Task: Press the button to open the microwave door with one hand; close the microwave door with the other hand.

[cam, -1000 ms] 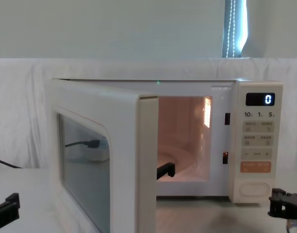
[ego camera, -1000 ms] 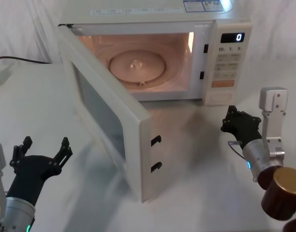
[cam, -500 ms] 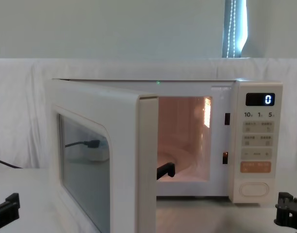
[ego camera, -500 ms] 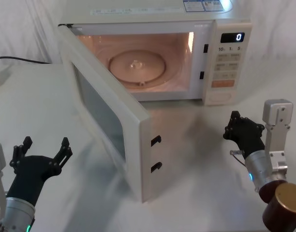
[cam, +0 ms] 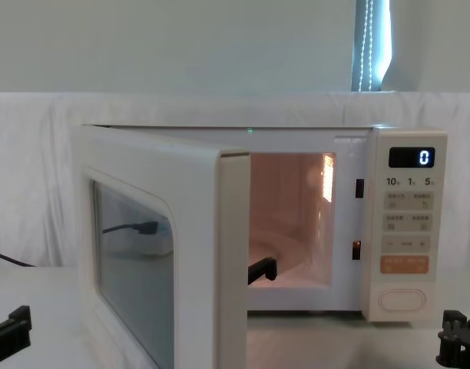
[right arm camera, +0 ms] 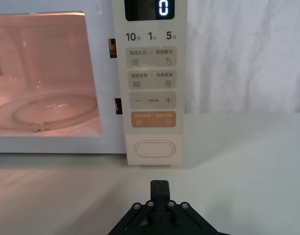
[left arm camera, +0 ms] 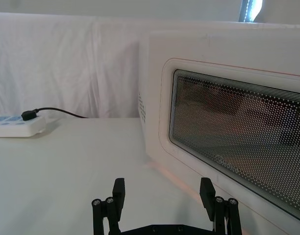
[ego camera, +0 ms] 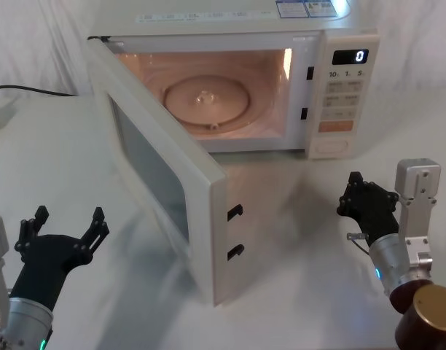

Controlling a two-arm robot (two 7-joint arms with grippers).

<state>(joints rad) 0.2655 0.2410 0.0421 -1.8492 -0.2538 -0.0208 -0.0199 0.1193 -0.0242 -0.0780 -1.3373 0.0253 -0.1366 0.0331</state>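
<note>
The cream microwave [ego camera: 339,44] stands at the back of the table, its cavity lit. The microwave door [ego camera: 161,171] swings wide open toward me on its left hinge; its window [left arm camera: 238,142] sits close in front of my left gripper [left arm camera: 162,188]. That left gripper [ego camera: 63,226] hovers open low at the front left, short of the door's outer face. The button [right arm camera: 154,148] lies at the foot of the control strip, under the orange key. My right gripper [ego camera: 354,188] is shut with nothing in it and stands back from the button [ego camera: 332,148], apart from it.
A glass turntable [ego camera: 205,98] lies inside the cavity. Two black latch hooks [ego camera: 235,211] stick out of the door's free edge. A power strip [left arm camera: 15,125] with a black cable [ego camera: 26,90] rests at the far left. White cloth [ego camera: 296,248] hangs behind the table.
My right gripper has drawn back from the control strip toward me, staying shut. The door stays open and the left gripper has not moved.
</note>
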